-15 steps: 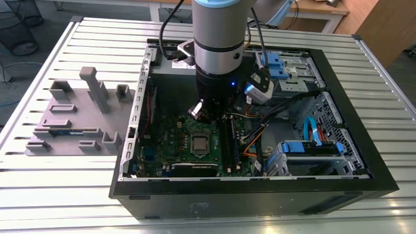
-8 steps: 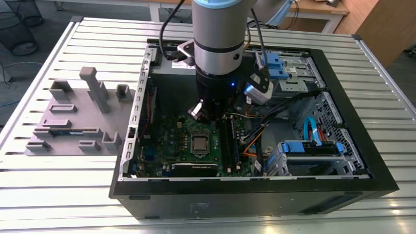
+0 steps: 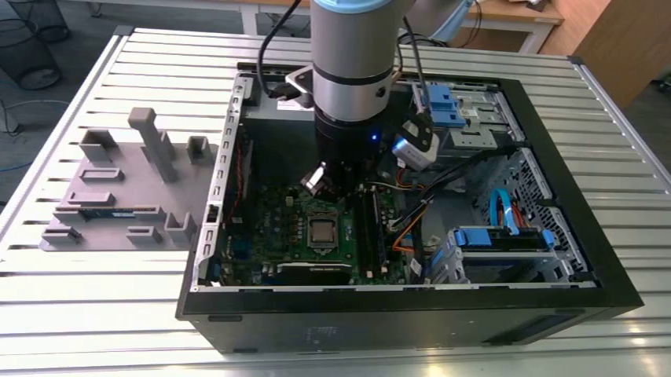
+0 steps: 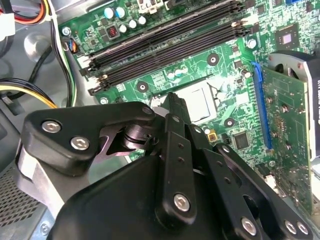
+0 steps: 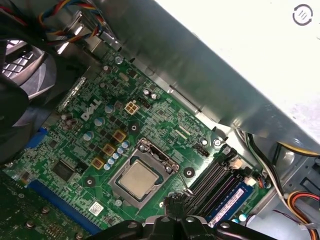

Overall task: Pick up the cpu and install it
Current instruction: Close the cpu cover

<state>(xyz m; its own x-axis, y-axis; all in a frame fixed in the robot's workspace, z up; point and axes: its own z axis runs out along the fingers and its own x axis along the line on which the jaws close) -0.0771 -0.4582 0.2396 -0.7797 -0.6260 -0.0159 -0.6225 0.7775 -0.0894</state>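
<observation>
CPU (image 5: 137, 179) sits flat in the motherboard socket (image 5: 141, 174), silver top facing up, and you can see it in both wrist views (image 4: 196, 103). It is square, so it has no long axis to speak of; its edges run parallel to the sides of the metal socket frame around it. In the exterior view it shows as a small pale square (image 3: 322, 230) on the green motherboard (image 3: 275, 250), just below your gripper (image 3: 320, 182).

Your gripper hangs above the board inside the open computer case (image 3: 566, 161), apart from the chip. In the second wrist view the black fingers (image 4: 176, 107) reach toward the socket and hide its near edge, with the gripper (image 4: 172, 102) holding nothing you can make out; the fingers are shut.

Beyond the fingertips lie the long memory slots (image 4: 165, 42), parallel to one side of the socket. Well apart from your gripper, outside the case, a grey tray (image 3: 115, 192) rests on the slatted table (image 3: 618, 196).
</observation>
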